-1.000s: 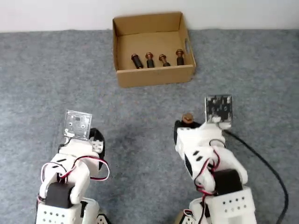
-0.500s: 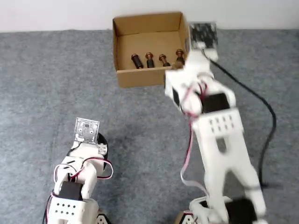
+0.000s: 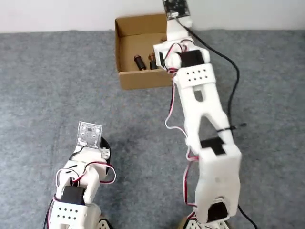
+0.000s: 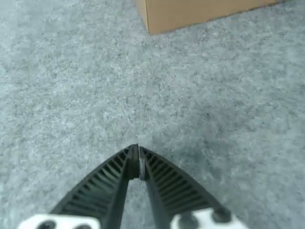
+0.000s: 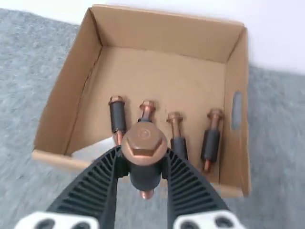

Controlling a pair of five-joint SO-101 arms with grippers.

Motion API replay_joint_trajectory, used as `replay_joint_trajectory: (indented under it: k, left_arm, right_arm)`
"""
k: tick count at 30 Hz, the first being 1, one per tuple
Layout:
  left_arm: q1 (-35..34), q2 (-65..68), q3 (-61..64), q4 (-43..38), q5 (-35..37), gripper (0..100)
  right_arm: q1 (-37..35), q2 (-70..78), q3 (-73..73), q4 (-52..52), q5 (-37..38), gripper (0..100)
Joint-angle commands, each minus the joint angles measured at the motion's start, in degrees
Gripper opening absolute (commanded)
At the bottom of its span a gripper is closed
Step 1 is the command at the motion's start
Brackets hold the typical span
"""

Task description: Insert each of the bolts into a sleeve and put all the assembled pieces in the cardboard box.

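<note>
My right gripper (image 5: 143, 153), clamping a copper bolt in black sleeve (image 5: 144, 139), has swung above the brown cardboard box (image 5: 167, 33); release follows. My left gripper (image 4: 138, 158) is closed, empty.

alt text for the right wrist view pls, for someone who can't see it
The right gripper clamps a copper-coloured bolt in a black sleeve, hex head toward the camera, above an open cardboard box. Four more assembled pieces lie side by side on the box floor. The box stands on a grey table surface.
</note>
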Motion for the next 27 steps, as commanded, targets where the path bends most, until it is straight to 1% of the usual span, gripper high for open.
replay_joint_trajectory:
  k: [1,7,11,14,23,25,27]
  left_arm:
    - [-0.44,-0.35,-0.31,1.85,-0.09,0]
    - [-0.44,-0.62,-0.31,2.29,-0.09,0]
    - [-0.44,-0.62,-0.31,2.29,-0.26,0]
    - [-0.35,-0.62,-0.31,2.29,-0.35,0]
    - [-0.35,-0.62,-0.31,2.29,-0.35,0]
    - [-0.35,-0.62,-0.31,2.29,-0.35,0]
    - [-0.35,-0.62,-0.31,2.29,-0.35,0]
  right_arm:
    - [0.66,9.19,-17.85,-0.31,2.37,0.8]
    - [0.57,27.65,-39.91,-0.13,5.01,0.8]
    - [0.57,36.44,-48.35,0.31,5.80,0.8]
    - [0.57,39.78,-50.20,0.84,5.80,0.8]
    - [0.57,41.89,-50.20,9.54,6.68,1.3]
    - [0.57,42.24,-50.20,11.74,8.35,5.4]
    - [0.57,42.33,-50.20,12.53,9.05,12.1]
